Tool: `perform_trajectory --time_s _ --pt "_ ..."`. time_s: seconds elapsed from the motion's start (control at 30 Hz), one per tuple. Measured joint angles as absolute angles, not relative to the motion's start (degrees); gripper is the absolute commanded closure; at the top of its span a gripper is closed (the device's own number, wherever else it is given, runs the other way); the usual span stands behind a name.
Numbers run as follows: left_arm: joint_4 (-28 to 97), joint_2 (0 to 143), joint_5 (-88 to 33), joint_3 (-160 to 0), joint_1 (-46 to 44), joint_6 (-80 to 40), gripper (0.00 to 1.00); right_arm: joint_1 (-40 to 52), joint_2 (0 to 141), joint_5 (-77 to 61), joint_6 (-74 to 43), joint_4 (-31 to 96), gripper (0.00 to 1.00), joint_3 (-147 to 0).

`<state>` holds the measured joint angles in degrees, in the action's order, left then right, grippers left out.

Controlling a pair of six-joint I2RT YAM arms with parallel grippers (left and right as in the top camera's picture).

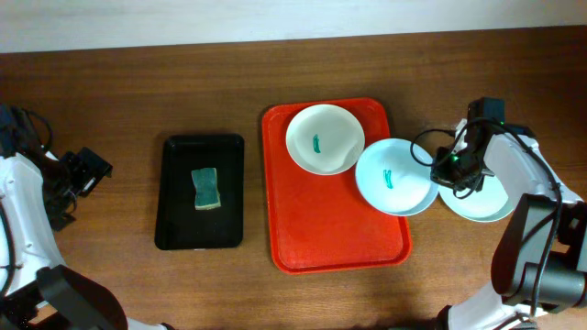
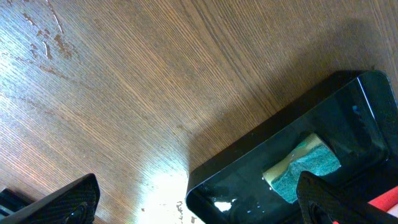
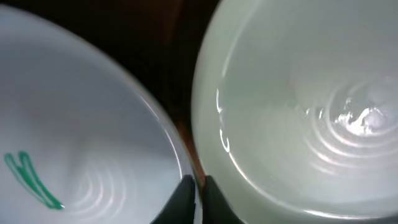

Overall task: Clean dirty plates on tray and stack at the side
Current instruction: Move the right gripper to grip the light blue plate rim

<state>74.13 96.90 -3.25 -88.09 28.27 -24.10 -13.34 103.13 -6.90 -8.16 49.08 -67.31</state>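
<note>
The red tray (image 1: 330,229) holds a white plate (image 1: 323,137) with a green smear at its far end. A light blue plate (image 1: 394,179) with a green smear overhangs the tray's right rim. A third pale plate (image 1: 486,197) lies on the table to the right, with no smear visible. My right gripper (image 1: 447,168) sits between these two plates. In the right wrist view its fingers (image 3: 199,186) are pinched on the rim of the light blue plate (image 3: 81,124), beside the pale plate (image 3: 298,112). My left gripper (image 1: 87,170) is open and empty at the far left.
A black tray (image 1: 179,229) with a green-and-yellow sponge (image 1: 207,188) lies left of the red tray. In the left wrist view the open fingers (image 2: 199,196) hover over bare wood by the black tray's (image 2: 298,118) corner, with the sponge (image 2: 308,165) inside.
</note>
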Motion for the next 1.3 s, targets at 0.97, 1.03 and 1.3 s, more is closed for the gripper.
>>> perform_trajectory --time_s 0.97,1.03,1.3 --pt "74.13 96.90 -3.25 -88.09 28.27 -24.10 0.01 -15.62 100.27 -13.61 1.13 49.17 0.96 -65.91" --pt "74.13 96.90 -3.25 -88.09 28.27 -24.10 0.01 -15.62 100.25 -14.52 1.32 50.04 0.96 -65.87" --pt "74.13 96.90 -3.25 -88.09 28.27 -24.10 0.01 -10.68 96.64 -14.94 -0.51 57.74 0.96 -65.67"
